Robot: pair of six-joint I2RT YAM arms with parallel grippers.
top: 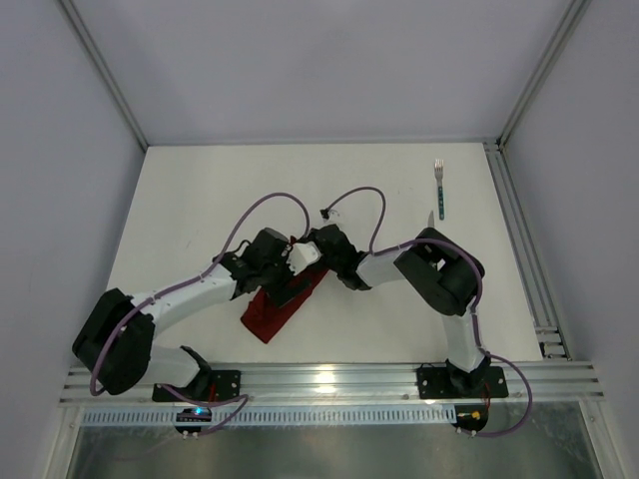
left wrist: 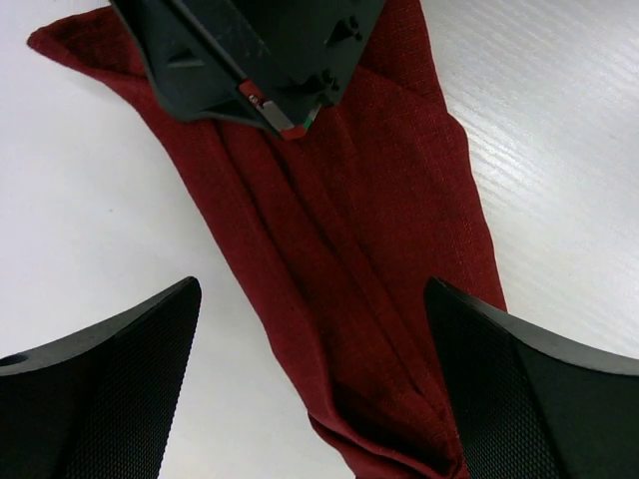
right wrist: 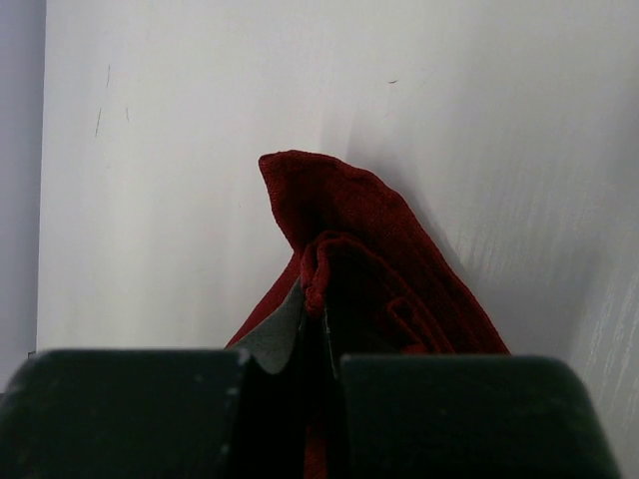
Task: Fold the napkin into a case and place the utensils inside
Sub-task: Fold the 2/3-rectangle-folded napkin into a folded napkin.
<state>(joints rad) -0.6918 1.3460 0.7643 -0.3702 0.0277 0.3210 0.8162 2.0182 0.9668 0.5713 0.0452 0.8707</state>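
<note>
dark red woven napkin (left wrist: 379, 249) folded narrow, creased lengthwise

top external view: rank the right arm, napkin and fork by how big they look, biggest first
1. right arm
2. napkin, partly covered, so likely bigger than it shows
3. fork, thinnest by far
</note>
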